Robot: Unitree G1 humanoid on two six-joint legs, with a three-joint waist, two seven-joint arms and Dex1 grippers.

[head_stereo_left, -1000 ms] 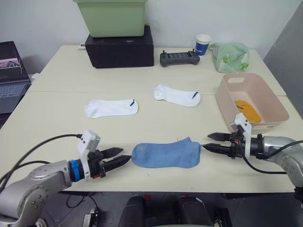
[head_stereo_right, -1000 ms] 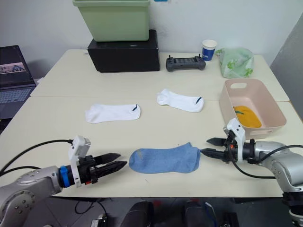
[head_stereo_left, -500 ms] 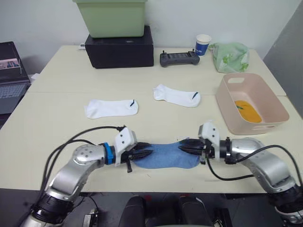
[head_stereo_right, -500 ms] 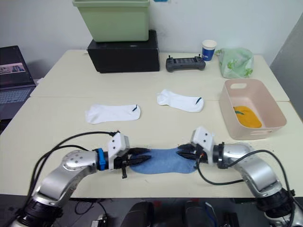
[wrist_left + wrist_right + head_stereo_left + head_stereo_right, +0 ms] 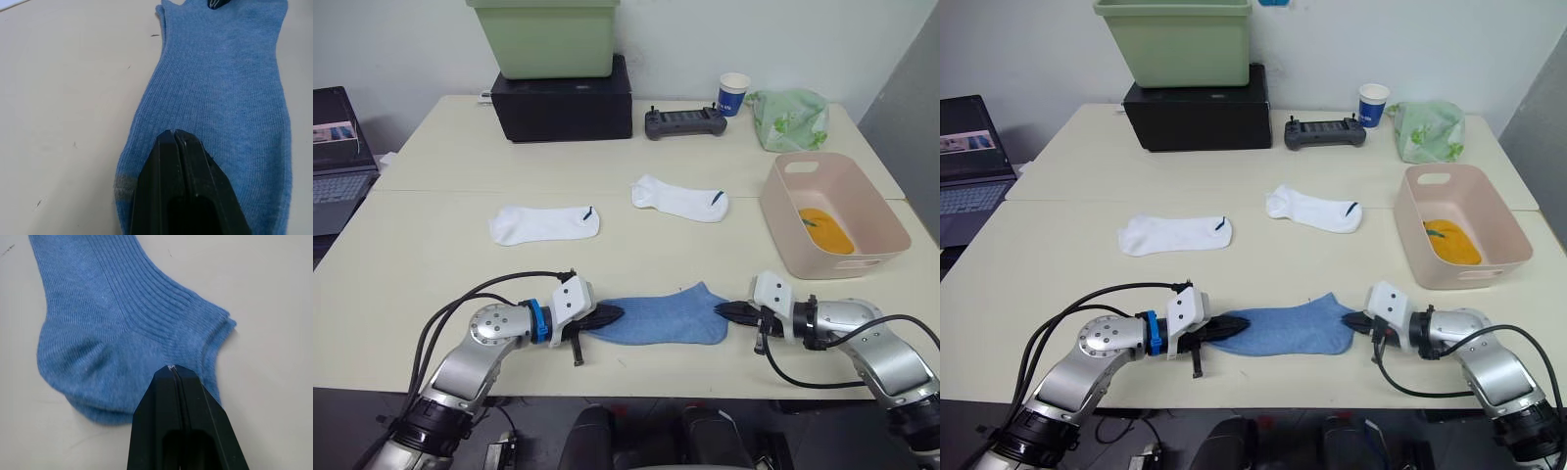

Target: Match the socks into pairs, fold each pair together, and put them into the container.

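The light blue sock pair (image 5: 658, 316) lay flat on the cream table (image 5: 431, 255), in front of the pink tub (image 5: 832, 211) and nearer to the robot. Its long axis ran from side to side, with the toe toward the left gripper (image 5: 607, 315) and the ribbed cuff and heel toward the right gripper (image 5: 728, 311). The left gripper's fingers were pressed together on the toe end, and the right gripper's fingers were pressed together on the heel end, so the sock was held at both ends. The knit showed fine ribs and a grey band near the toe.

The tub was a smooth plastic rectangle with rounded corners and a slot handle; the mustard-orange socks (image 5: 824, 231) lay inside it. Two white socks (image 5: 544, 224) (image 5: 680, 199) with dark marks lay flat, left of the tub and apart from each other.
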